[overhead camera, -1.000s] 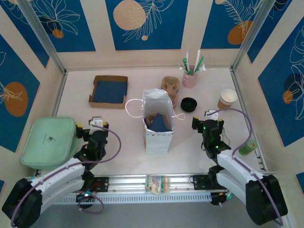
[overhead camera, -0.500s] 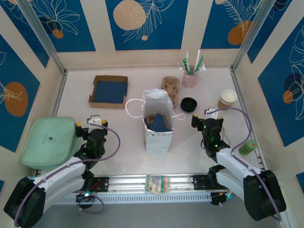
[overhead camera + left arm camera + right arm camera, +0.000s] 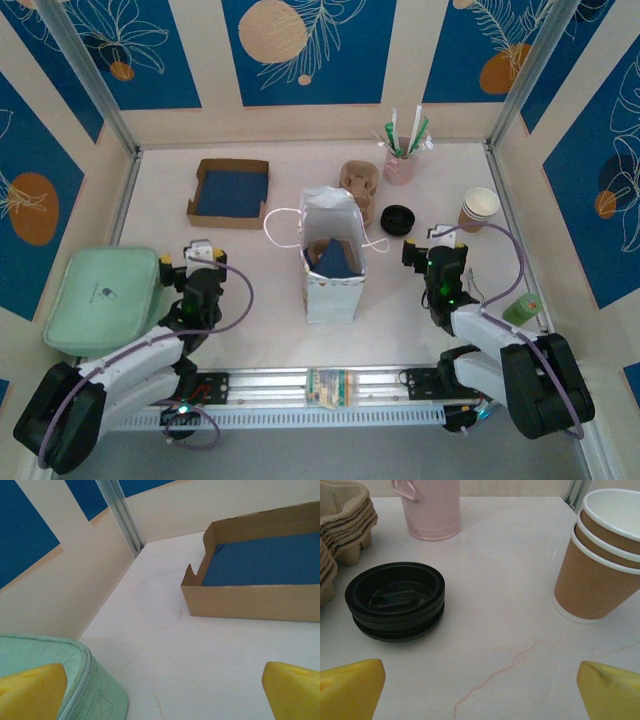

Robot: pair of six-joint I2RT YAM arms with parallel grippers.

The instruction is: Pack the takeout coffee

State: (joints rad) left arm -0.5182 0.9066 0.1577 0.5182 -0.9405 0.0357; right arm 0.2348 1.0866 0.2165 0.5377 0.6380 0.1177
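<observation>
I cannot tell where the takeout coffee sits. The white paper bag (image 3: 332, 290) stands upright mid-worktop (image 3: 250, 300). The left hand (image 3: 192, 258) is spread wide and empty beside the green case (image 3: 105, 297). The right hand (image 3: 435, 240) is the same, facing the black lids (image 3: 395, 601).

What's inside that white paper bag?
Inside the white paper bag, a dark blue pointed thing shows; what it is I cannot tell. The bag's walls hide anything lower down.

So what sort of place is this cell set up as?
Probably a mock café takeout counter: a stack of paper cups, black lids, pulp cup carriers and a white paper bag.
</observation>
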